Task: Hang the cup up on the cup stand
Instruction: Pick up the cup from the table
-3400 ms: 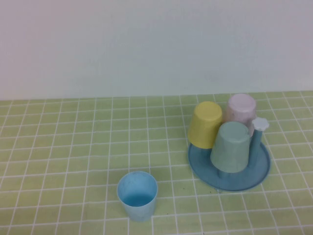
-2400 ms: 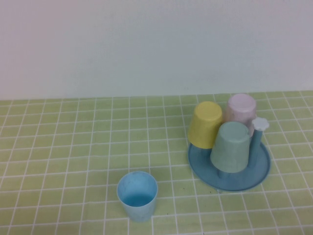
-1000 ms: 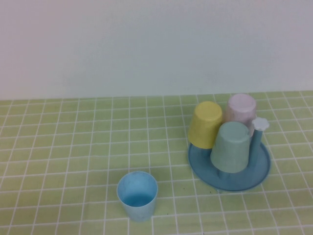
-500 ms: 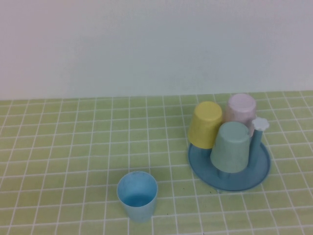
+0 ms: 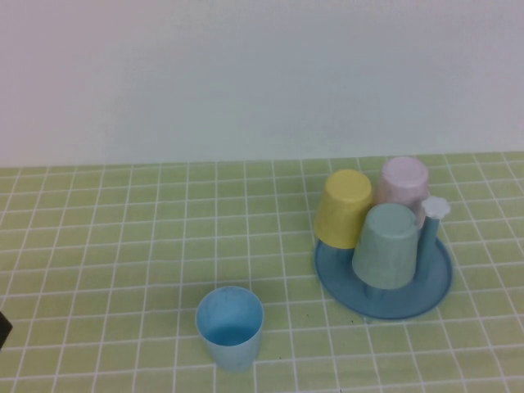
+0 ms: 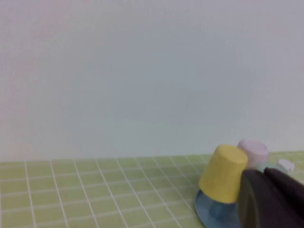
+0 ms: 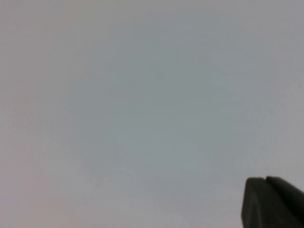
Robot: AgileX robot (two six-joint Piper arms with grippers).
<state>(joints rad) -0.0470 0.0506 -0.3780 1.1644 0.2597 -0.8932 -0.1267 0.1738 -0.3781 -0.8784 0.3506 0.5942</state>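
Standing upright near the front edge of the green tiled table [image 5: 123,246], left of centre, is the cup [image 5: 230,326]: light sky-blue, handleless, tapered, mouth up, nothing touching it.

Left gripper [image 5: 2,329]: only a dark sliver shows at the far left edge of the high view, near the front of the table and well apart from the cup. In the left wrist view a dark finger [image 6: 270,199] fills one corner. Whether the jaws are open or closed cannot be told, and nothing is seen in them.

Cup stand [image 5: 426,286]: round blue dish base, right of centre, well apart from the cup and farther back. Three cups sit inverted on its pegs:
- yellow cup [image 5: 344,209], at the left side of the stand, tilted;
- grey-green cup [image 5: 386,246], nearest the front;
- pink cup [image 5: 403,184], at the far side.
A free peg with a white flower-shaped knob [image 5: 436,207] rises at the stand's right side, just beside the grey-green cup.

Right gripper [image 7: 273,202]: outside the high view. Its wrist view shows a dark finger tip against a plain pale wall [image 7: 142,95]; the jaw state cannot be told.
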